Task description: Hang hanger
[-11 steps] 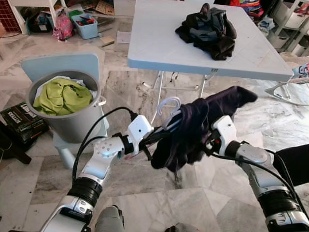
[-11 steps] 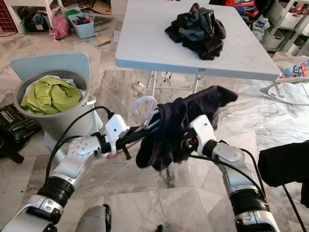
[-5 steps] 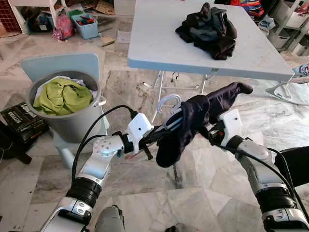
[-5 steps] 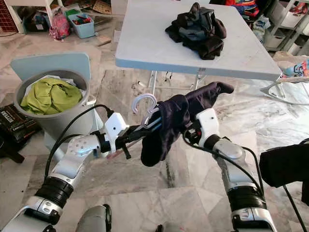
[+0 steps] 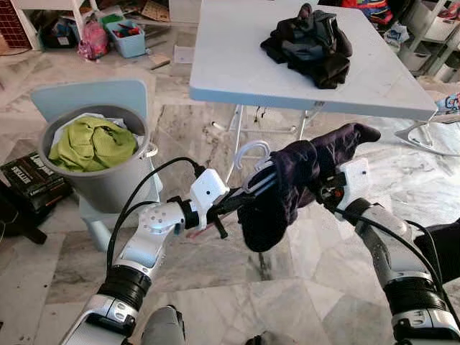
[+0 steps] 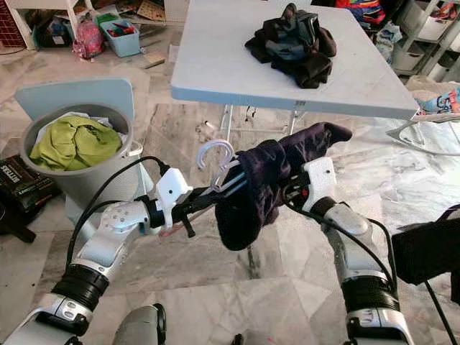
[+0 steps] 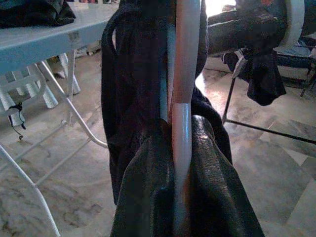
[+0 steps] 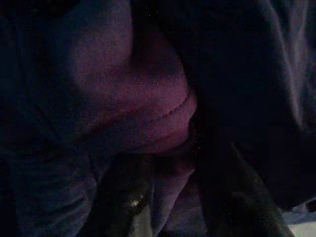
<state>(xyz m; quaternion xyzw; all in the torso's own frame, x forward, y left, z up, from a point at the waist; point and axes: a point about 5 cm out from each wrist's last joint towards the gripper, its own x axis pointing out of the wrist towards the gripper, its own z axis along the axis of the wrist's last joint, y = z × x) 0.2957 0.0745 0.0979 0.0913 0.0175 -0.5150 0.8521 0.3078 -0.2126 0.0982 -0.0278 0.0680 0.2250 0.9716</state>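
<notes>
Since a second earlier, the right gripper [image 5: 322, 188] had swung outward, stretching the dark garment [image 5: 287, 188] along the white hanger [image 7: 180, 123]. Left gripper [image 5: 231, 206] was clamped on the hanger's bar, held over the floor before the folding table [image 5: 230, 57]. Whether the right fingers were closed, I could not tell. Hanging remained undone; part of a black clothes rack was visible at right.

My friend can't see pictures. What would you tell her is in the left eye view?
Two robot arms hold a white hanger draped with a dark garment over a marble floor. Behind stands a white folding table with a pile of dark clothes; at left, a grey bin holds green cloth.
</notes>
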